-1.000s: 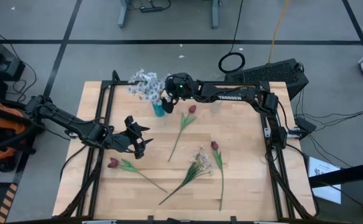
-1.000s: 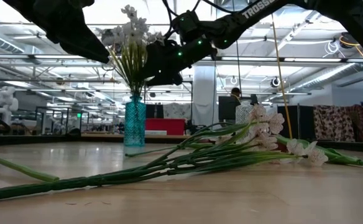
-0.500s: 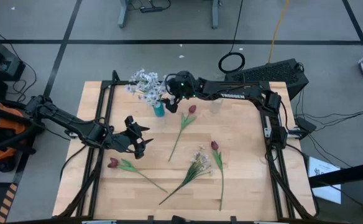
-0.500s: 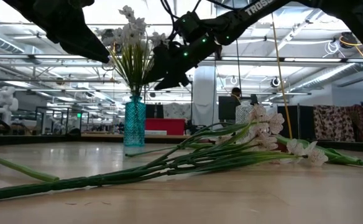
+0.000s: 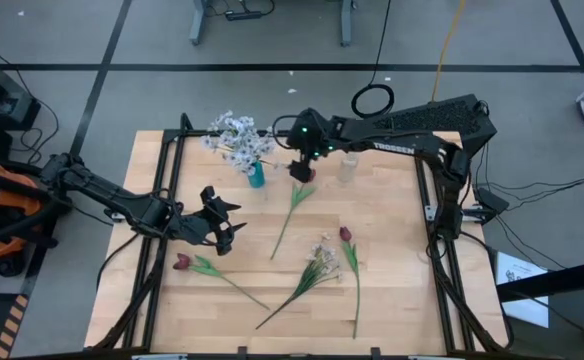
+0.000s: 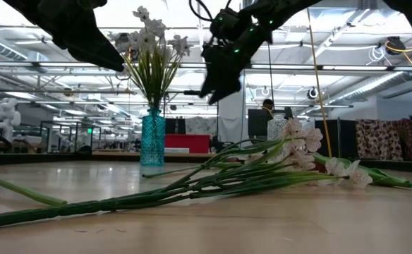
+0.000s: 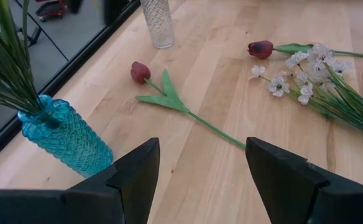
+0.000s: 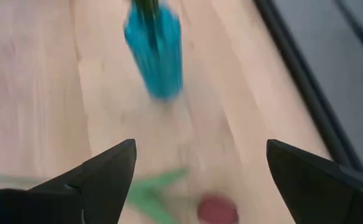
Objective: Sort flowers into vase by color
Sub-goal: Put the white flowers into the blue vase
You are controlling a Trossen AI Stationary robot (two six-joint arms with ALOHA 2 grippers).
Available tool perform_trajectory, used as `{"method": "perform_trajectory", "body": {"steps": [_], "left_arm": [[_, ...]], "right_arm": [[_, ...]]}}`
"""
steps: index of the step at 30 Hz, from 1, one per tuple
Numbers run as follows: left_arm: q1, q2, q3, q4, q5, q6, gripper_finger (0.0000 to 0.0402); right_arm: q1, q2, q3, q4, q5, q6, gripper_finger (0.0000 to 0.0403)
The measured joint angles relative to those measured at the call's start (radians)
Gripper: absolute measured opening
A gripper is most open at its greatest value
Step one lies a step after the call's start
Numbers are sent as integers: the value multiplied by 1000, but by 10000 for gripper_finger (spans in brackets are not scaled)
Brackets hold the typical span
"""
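Note:
A blue vase (image 5: 257, 176) near the table's far edge holds sprays of white blossoms (image 5: 234, 139), their stems down in its mouth. My right gripper (image 5: 301, 168) hangs open just right of the blue vase, above the bud of a red tulip (image 8: 217, 209) lying on the table. Two more red tulips (image 5: 182, 262) (image 5: 345, 234) and a white spray (image 5: 322, 257) lie flat on the wood. My left gripper (image 5: 223, 216) hovers open over the table's left half, with nothing between its fingers.
An empty clear glass vase (image 5: 348, 168) stands right of my right gripper, near the far edge. A black frame rail (image 5: 167, 190) runs along the table's left side, another (image 5: 427, 200) along the right. Bare wood (image 5: 402, 290) lies at the near right.
My right gripper has drawn back from the blue vase toward the table's right edge, sunk a little and tipped its fingers further down, ending above the far tulip's bud. The white sprays have stayed in the vase.

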Motion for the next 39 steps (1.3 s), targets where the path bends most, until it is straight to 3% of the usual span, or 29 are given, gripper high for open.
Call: {"method": "perform_trajectory", "body": {"steps": [8,15,19,26,34,39], "left_arm": [[0,0,0,2,11,2,246],[0,0,0,18,51,-1,246],[0,14,-1,68,78,-1,246],[-42,101,-1,272,228,31,246],[-124,230,-1,454,263,50,246],[-188,320,18,512,261,16,246]], "right_arm": [[34,-86,0,-338,98,79,350],[188,-178,0,-518,228,254,350],[331,-225,0,-549,316,392,350],[590,-247,-2,-582,469,606,350],[826,-159,-2,-546,670,766,350],[911,-57,-2,-496,699,776,350]]}}
